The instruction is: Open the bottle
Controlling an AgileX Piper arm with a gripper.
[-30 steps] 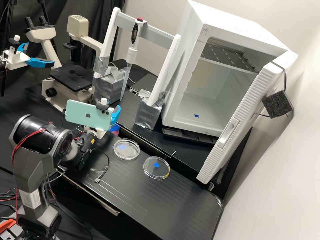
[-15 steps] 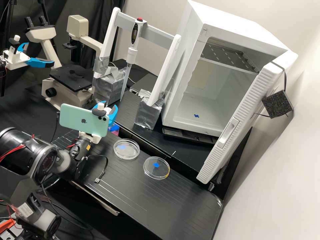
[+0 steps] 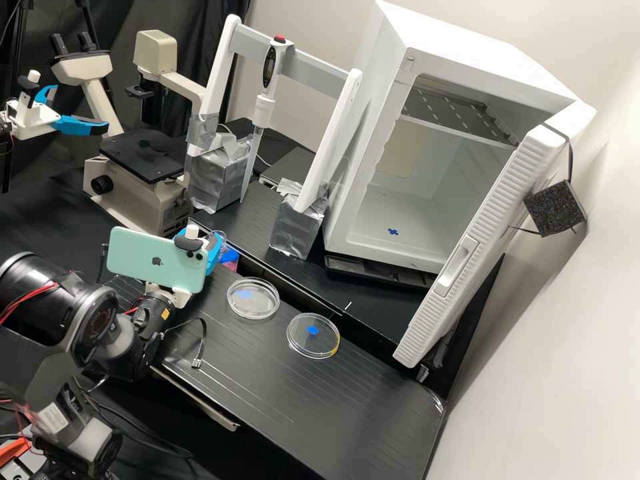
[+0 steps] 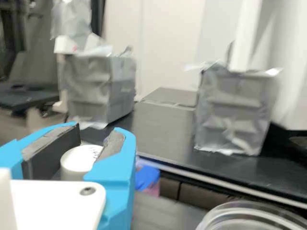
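Near the table's (image 3: pixel 347 393) far edge, seems clamped on the white cap (image 4: pixel 79 159) with the gripper (image 4: pixel 97 129), likely by opposite sides for an even hold in opening the bottle (image 3: pixel 231 265), apparently set along that same table edge to stay within reach. Beyond the table, in silver-wrapped boxes (image 4: pixel 235 110), probably weighted to steady the white rack (image 3: pixel 328 150).

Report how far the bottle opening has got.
Done: the gripper has the white cap between its pads. In hand: carrying it sideways and down, away from the bottle. Left: likely setting the cap down, as it is still gripped.
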